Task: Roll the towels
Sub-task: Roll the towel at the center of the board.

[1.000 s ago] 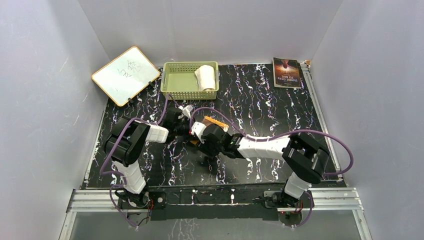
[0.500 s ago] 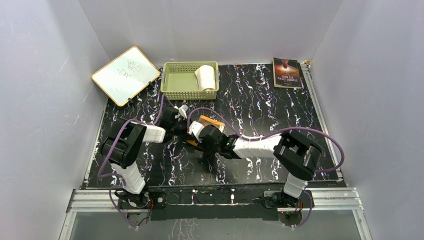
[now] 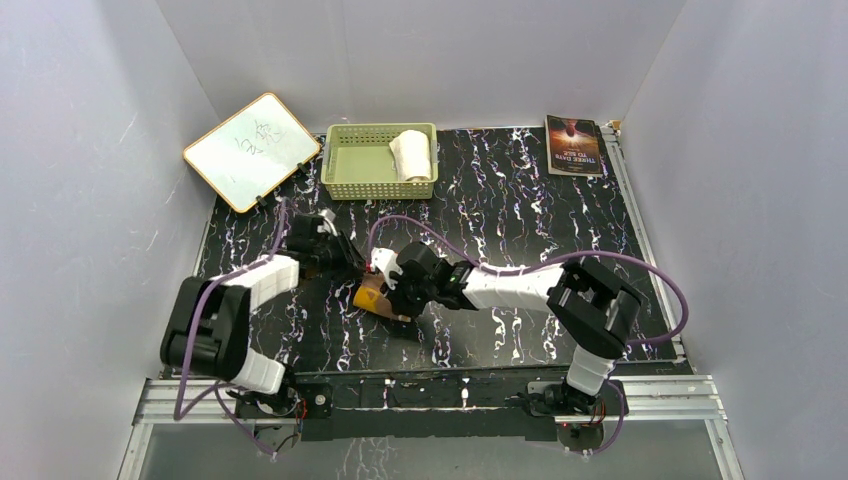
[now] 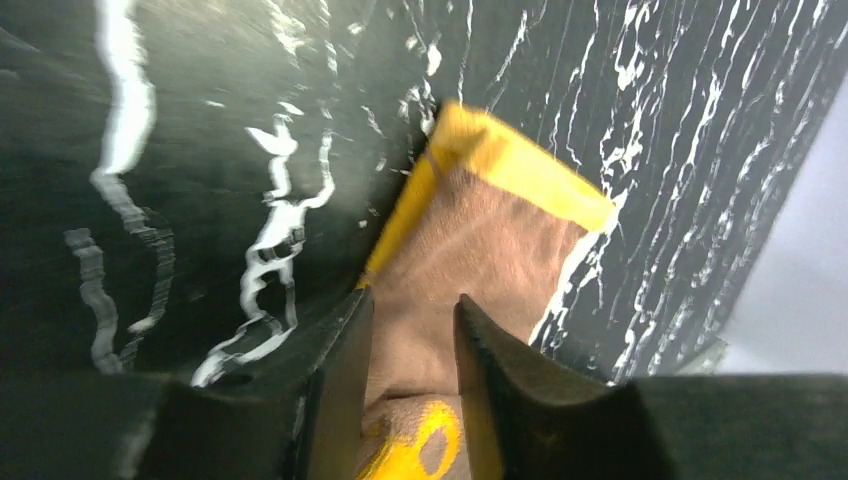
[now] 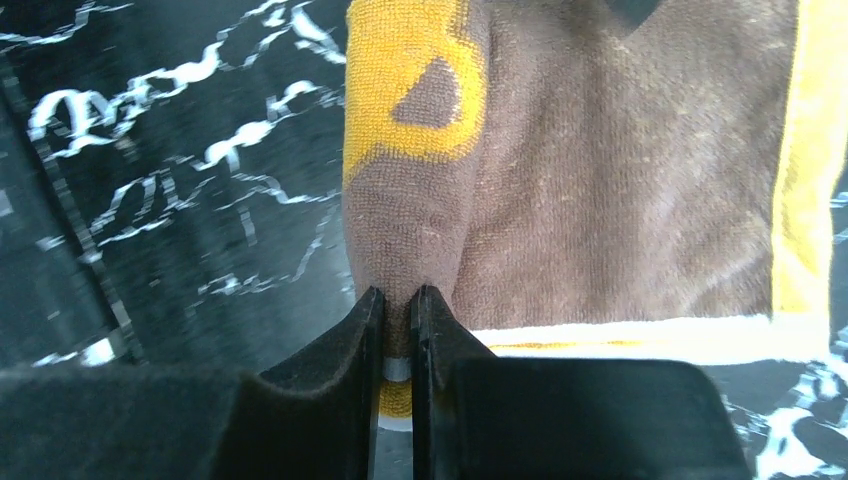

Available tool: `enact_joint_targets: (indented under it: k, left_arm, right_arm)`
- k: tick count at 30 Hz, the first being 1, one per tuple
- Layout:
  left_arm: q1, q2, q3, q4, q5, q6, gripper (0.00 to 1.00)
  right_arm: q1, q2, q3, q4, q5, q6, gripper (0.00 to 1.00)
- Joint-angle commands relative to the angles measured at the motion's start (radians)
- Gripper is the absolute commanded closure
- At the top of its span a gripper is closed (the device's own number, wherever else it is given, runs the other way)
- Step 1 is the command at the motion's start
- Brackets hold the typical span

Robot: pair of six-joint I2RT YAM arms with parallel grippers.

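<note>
the table (image 3: 520, 200) has a black top veined with white streaks. a pale green basket (image 3: 370, 188) stands near its far edge, left of centre. a whiteboard (image 3: 252, 150) rests tilted at the far left corner, and a book (image 3: 574, 145) lies flat at the far right corner. a brown towel (image 3: 370, 294) with yellow edging lies near the middle.

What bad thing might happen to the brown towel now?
The right gripper pinches only a thin fold at the edge of the brown towel, so the cloth might slip out. The left gripper has its jaws apart over the towel, so one side seems loose and the roll could come out crooked or fall open.
</note>
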Motion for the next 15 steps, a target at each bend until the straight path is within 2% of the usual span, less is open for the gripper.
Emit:
enact_joint_targets:
  k: [1, 3, 8, 15]
  left_arm:
    - [0.048, -0.181, 0.071, -0.253, -0.134, 0.08, 0.58]
    - [0.052, -0.228, 0.1, -0.299, -0.127, 0.106, 0.51]
    - [0.055, -0.302, 0.095, -0.334, -0.094, 0.12, 0.48]
    - [0.056, -0.322, -0.013, -0.219, 0.02, 0.045, 0.49]
  right_arm:
    - [-0.052, 0.024, 0.061, -0.072, -0.28, 0.057, 0.93]
    - [-0.097, 0.07, 0.08, -0.064, -0.382, 0.101, 0.93]
    - [-0.196, 0.174, 0.141, -0.056, -0.601, 0.185, 0.91]
    - [-0.28, 0.322, 0.251, -0.13, -0.729, 0.274, 0.94]
